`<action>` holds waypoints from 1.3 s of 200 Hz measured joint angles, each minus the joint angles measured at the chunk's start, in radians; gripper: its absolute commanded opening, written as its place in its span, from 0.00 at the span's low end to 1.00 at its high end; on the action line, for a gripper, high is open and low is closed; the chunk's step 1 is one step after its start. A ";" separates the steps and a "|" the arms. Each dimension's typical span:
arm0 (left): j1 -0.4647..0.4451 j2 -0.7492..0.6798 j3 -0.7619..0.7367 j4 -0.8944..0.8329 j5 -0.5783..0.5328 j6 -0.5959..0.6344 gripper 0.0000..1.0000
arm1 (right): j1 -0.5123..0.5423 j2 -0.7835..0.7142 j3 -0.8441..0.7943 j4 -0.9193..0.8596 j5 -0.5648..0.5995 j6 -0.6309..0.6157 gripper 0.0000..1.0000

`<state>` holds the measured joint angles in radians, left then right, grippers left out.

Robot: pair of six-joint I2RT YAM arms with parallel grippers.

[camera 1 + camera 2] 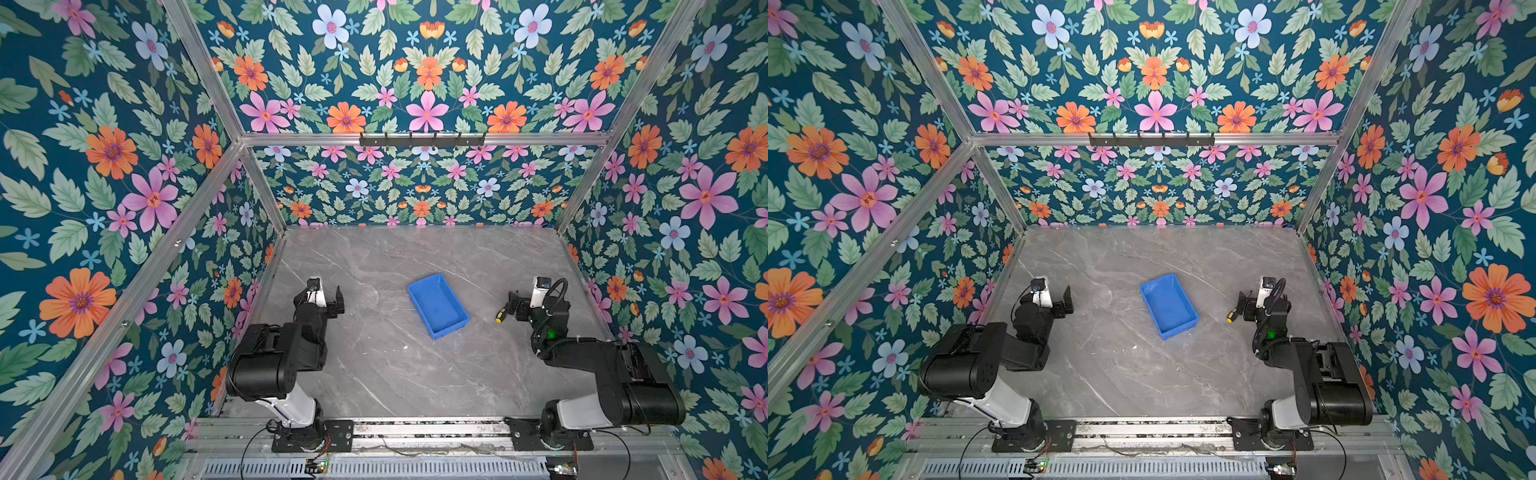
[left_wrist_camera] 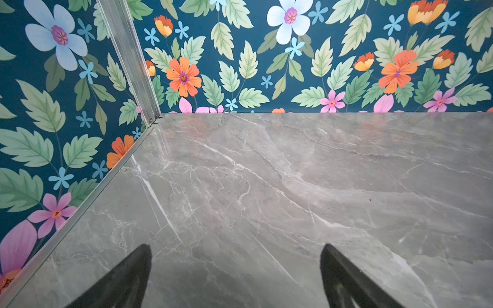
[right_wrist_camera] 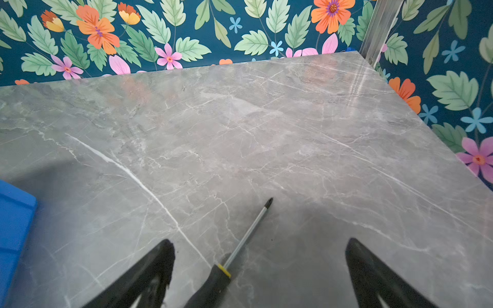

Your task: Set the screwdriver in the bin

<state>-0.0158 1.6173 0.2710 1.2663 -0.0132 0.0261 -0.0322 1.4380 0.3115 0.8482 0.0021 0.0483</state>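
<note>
Screwdriver [image 3: 217,280] with yellow-and-black handle and thin metal shaft lay at 3 o'clock from the shallow blue plastic bin [image 1: 438,307], between the wide jaws of the right gripper [image 3: 259,241], which looked to need centring over its handle; the left gripper [image 2: 236,245] gaped idle.

marble table [image 1: 374,374] carries the bin [image 1: 436,303] and, seemingly flat, the screwdriver [image 3: 247,234].

No text, label, brand, number or sign can be read anywhere.
</note>
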 measured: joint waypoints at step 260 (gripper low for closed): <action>-0.058 -0.258 -0.058 -0.090 -0.002 0.020 1.00 | 0.006 -0.188 0.009 -0.121 0.019 0.012 0.99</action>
<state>-0.0734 1.3590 0.2127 1.1759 -0.0154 0.0460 -0.0265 1.2499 0.3206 0.7269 0.0212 0.0605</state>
